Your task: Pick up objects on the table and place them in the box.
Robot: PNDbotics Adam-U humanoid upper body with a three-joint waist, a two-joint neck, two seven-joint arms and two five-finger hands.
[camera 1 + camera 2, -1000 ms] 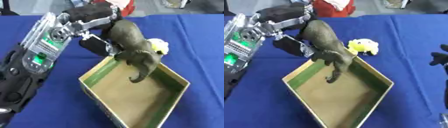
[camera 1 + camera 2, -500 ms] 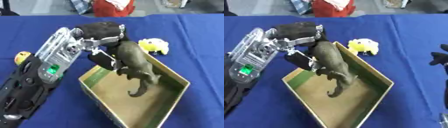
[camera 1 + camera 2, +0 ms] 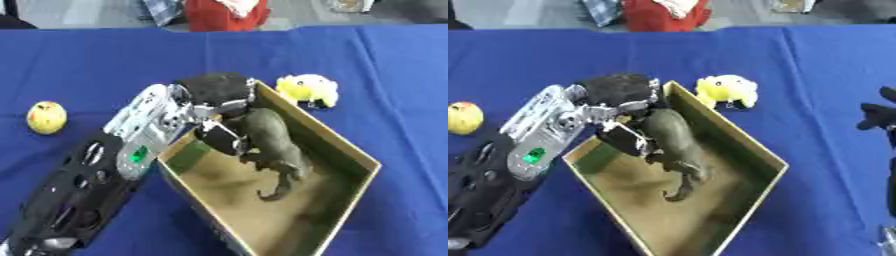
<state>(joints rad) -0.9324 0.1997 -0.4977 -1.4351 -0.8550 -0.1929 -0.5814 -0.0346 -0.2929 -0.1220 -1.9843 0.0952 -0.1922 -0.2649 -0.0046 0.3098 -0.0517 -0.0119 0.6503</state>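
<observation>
Holding the toy elephant by its back inside the box (image 3: 346,145), the left hand (image 3: 219,95) has its fingers curled round it, and it looks like stiff, light rubber, so gripping the thick body beats the skinny tail.

Left arm: enters from 7 o'clock, reaching toward 1 o'clock.
Left hand (image 3: 219,107): palm down, fingers (image 3: 229,142) curled around a dark grey figure.
Right hand (image 3: 882,114): at 3 o'clock edge, dark, fingers unclear.
</observation>
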